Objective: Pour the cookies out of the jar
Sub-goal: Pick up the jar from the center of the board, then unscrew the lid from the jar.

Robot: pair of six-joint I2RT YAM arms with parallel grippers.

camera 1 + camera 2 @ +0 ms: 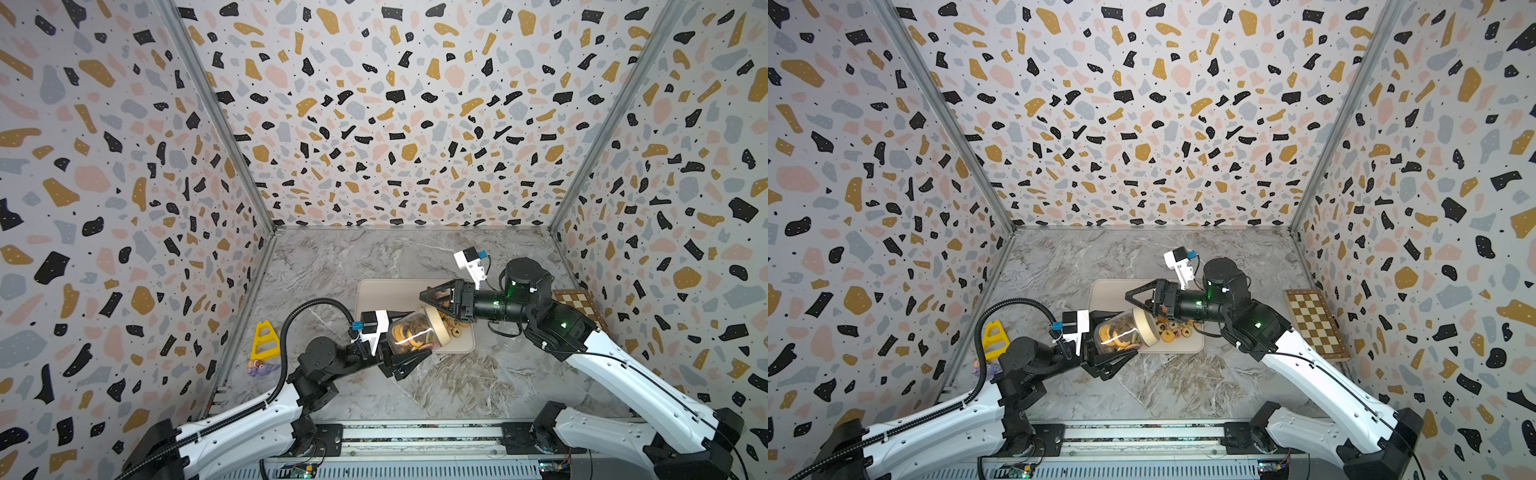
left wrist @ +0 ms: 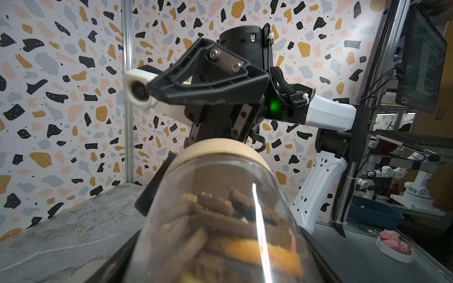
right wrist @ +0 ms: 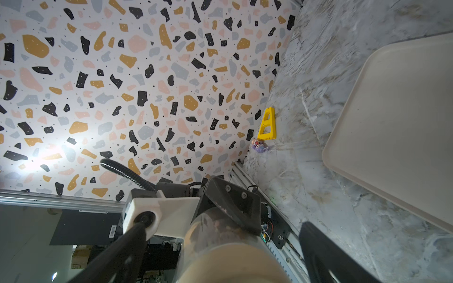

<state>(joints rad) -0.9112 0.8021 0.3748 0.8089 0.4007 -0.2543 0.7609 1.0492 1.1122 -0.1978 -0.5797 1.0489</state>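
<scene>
Small round cookies (image 1: 409, 334), golden-orange, dark brown and pink, some ring-shaped, are heaped inside a clear, smooth-walled jar (image 1: 1121, 332). The jar lies nearly on its side in the lower middle of both top views. A bright streak of glare crosses its curved glass. A matte beige lid (image 1: 441, 328), round and flat, caps the end pointing toward the right of the frame.

More loose cookies (image 1: 1173, 330) lie scattered just right of the lid on a beige tray (image 1: 386, 295), a shallow rounded rectangle with a low rim.

The left gripper (image 1: 422, 332) is clamped on the jar's body, its black fingers against the glass. It holds the jar off the surface above the tray's near edge. The right gripper (image 3: 223, 226) reaches in from the right with its black, triangular-framed fingers spread. In the right wrist view one finger stands on each side of the lid; whether they touch it cannot be told.

The tray sits on a grey marble-patterned table (image 1: 374, 253), with bare marble between its far edge and the back wall. Speckled terrazzo walls (image 1: 395, 124) close three sides. By the left wall lie a yellow plastic frame (image 1: 264, 340) and a small purple toy (image 1: 259, 368). A checkered board (image 1: 1314, 324) lies by the right wall, beside the right arm.
</scene>
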